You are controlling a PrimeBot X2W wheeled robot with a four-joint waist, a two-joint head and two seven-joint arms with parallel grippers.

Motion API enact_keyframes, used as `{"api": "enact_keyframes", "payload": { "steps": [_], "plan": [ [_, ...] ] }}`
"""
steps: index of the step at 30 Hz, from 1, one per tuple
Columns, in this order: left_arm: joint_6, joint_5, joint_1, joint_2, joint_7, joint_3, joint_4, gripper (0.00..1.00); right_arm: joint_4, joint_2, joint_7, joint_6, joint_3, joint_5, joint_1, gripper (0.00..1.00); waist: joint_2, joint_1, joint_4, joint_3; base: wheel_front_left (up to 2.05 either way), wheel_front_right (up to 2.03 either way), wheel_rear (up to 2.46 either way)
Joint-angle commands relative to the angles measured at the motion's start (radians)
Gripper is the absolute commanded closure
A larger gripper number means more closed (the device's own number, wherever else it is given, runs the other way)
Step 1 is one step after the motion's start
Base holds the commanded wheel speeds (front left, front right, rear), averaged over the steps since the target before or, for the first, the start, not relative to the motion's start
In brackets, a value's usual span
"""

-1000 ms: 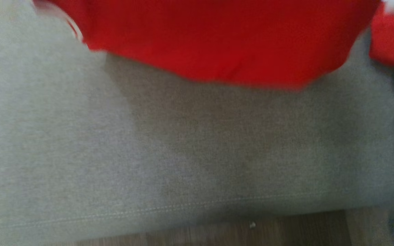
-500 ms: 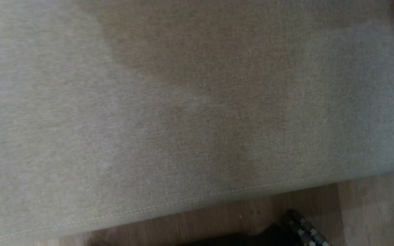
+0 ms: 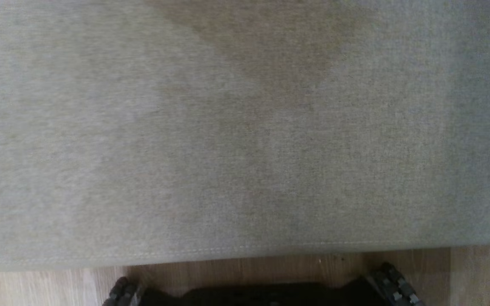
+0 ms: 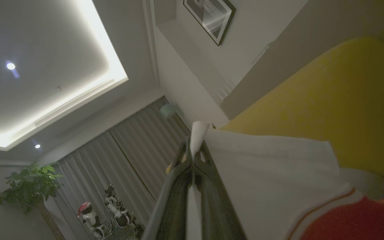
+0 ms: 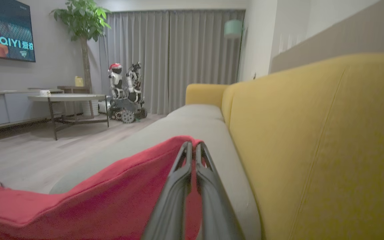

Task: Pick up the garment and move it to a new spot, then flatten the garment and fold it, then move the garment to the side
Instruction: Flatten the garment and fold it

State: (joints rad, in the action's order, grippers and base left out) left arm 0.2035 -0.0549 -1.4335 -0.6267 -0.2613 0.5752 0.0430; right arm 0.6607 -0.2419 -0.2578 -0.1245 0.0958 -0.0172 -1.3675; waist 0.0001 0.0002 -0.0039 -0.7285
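Below, the grey sofa seat [image 3: 245,127] meets wooden floor [image 3: 474,276] at its near edge. Over that seat, the left gripper [image 4: 194,155] is clamped on the garment [image 4: 272,180] at its white edge and the right gripper [image 5: 192,150] on its red hem, near the yellow backrest [image 5: 312,140], with grey curtains [image 5: 178,56] far behind.

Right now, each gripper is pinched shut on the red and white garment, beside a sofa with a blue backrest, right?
Not quite: the backrest is yellow, not blue, as the right wrist view shows. The rest holds: the left gripper is shut on the garment at its white part, the right gripper at its red edge.
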Motion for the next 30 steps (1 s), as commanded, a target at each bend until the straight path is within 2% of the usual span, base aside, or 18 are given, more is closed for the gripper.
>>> {"api": "enact_keyframes", "payload": {
  "steps": [1, 3, 6, 9, 12, 14, 15, 21, 26, 30],
  "plan": [
    [0.014, -0.021, 0.038, -0.056, -0.001, -0.047, 0.038, 1.00, -0.033, -0.002, -0.004, -0.006, 0.008, -0.019, 0.033, 1.00, -0.0001, -0.0002, 0.021, 0.029, 0.00, 0.00, 0.00],
    [0.014, -0.078, 0.185, -0.048, -0.001, -0.065, 0.060, 1.00, -0.021, -0.011, -0.004, -0.006, 0.016, -0.053, 0.114, 1.00, -0.0001, -0.0002, 0.031, 0.064, 0.00, 0.00, 0.00],
    [-0.019, -0.163, 0.415, -0.022, -0.001, -0.104, 0.080, 1.00, -0.007, -0.022, -0.004, -0.006, 0.020, -0.103, 0.250, 1.00, -0.0001, -0.0002, 0.039, 0.125, 0.00, 0.00, 0.00],
    [-0.102, -0.249, 0.648, 0.015, -0.001, -0.145, 0.061, 1.00, 0.009, -0.017, -0.001, -0.006, 0.020, -0.170, 0.399, 1.00, -0.0001, -0.0002, 0.038, 0.199, 0.00, 0.00, 0.00],
    [-0.196, -0.288, 0.857, 0.051, -0.001, -0.169, 0.021, 1.00, 0.017, -0.014, 0.024, -0.006, 0.037, -0.226, 0.554, 1.00, -0.0001, -0.0002, 0.034, 0.270, 0.00, 0.00, 0.00],
    [-0.260, -0.307, 1.023, 0.102, -0.001, -0.209, -0.015, 1.00, 0.000, -0.007, 0.042, -0.006, 0.048, -0.282, 0.702, 1.00, -0.0001, -0.0002, 0.033, 0.334, 0.00, 0.00, 0.00],
    [-0.273, -0.312, 1.070, 0.120, -0.001, -0.223, -0.023, 1.00, -0.009, -0.004, 0.049, -0.006, 0.055, -0.298, 0.749, 1.00, -0.0001, -0.0002, 0.031, 0.355, 0.00, 0.00, 0.00],
    [-0.319, -0.333, 1.285, 0.182, -0.001, -0.288, -0.023, 1.00, -0.094, -0.006, 0.073, -0.006, 0.048, -0.352, 0.958, 1.00, -0.0001, -0.0002, 0.018, 0.433, 0.00, 0.00, 0.00],
    [-0.330, -0.370, 1.415, 0.178, -0.001, -0.314, 0.019, 1.00, -0.188, -0.011, 0.106, -0.006, 0.007, -0.340, 1.086, 1.00, -0.0001, -0.0002, 0.007, 0.473, 0.00, 0.00, 0.00],
    [-0.333, -0.402, 1.507, 0.144, -0.001, -0.297, 0.059, 1.00, -0.276, -0.010, 0.160, -0.006, -0.031, -0.319, 1.188, 1.00, -0.0001, -0.0002, 0.006, 0.496, 0.00, 0.00, 0.00]
  ]
}}
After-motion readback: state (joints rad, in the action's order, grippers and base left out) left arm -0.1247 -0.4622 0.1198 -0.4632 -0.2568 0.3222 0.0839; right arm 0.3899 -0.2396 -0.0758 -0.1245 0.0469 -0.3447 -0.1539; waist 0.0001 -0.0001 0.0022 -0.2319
